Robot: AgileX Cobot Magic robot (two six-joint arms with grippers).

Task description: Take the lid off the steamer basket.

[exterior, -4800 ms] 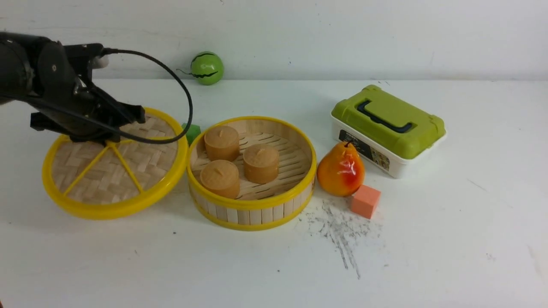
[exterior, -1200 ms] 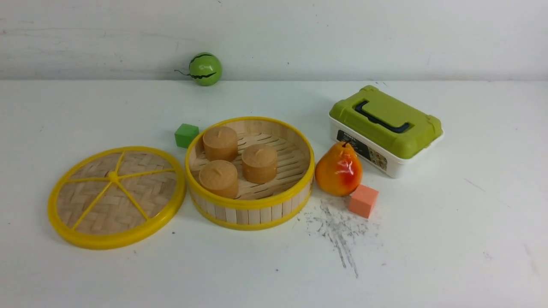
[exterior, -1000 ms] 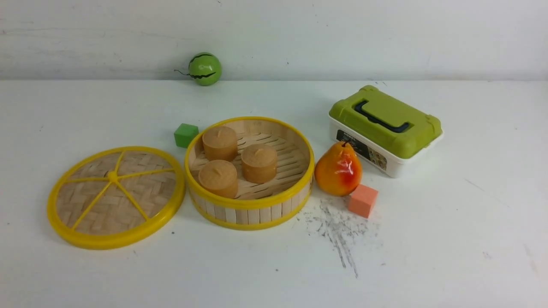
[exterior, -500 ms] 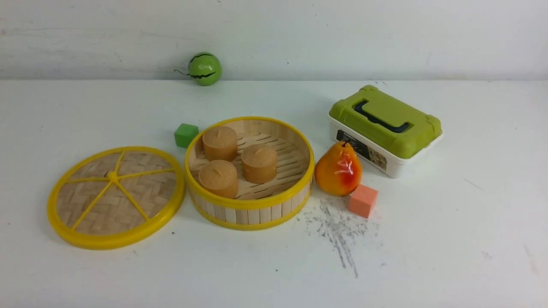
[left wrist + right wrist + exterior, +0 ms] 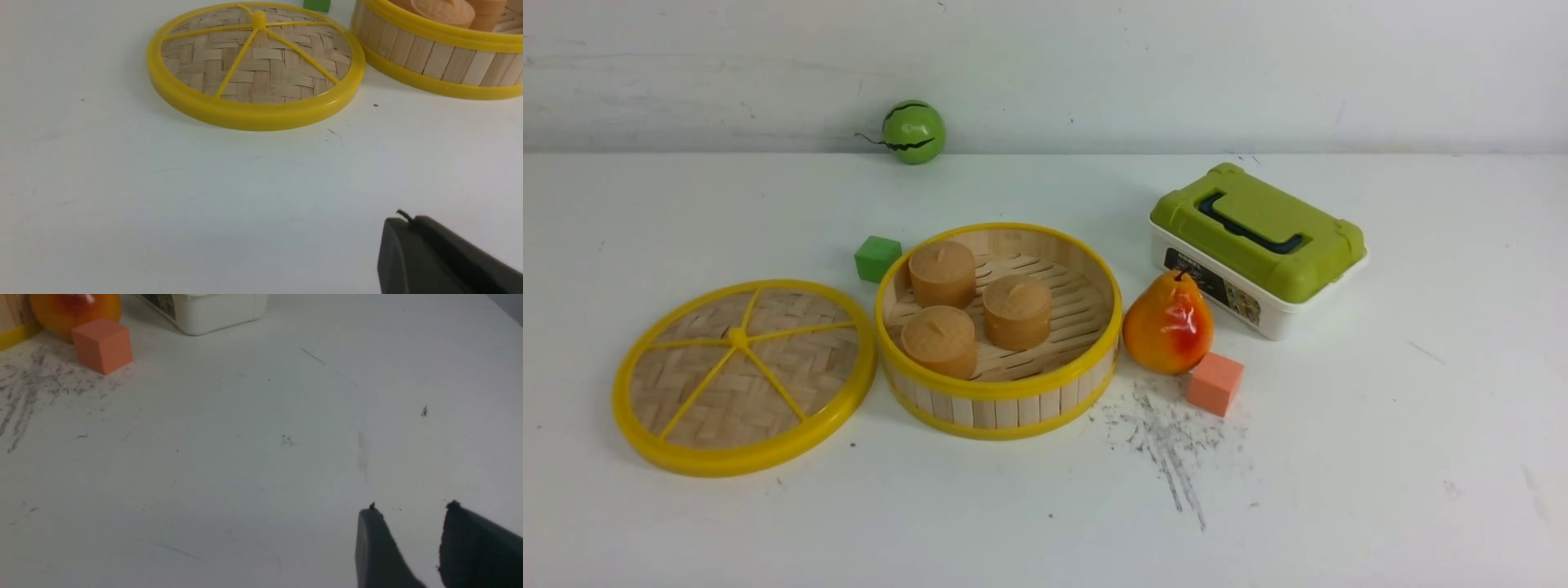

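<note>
Anyway, lid (image 5: 690, 392) beside steamer basket (image 5: 1005, 408) (left gripper (image 5: 404, 216) pressed together, right gripper (image 5: 410, 506) spread).

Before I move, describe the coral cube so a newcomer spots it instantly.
Find the round bamboo basket, then the orange-red pear by its right side. The coral cube sits at the pear's near right; unlike the green cube, it's on the pear's side.
</note>
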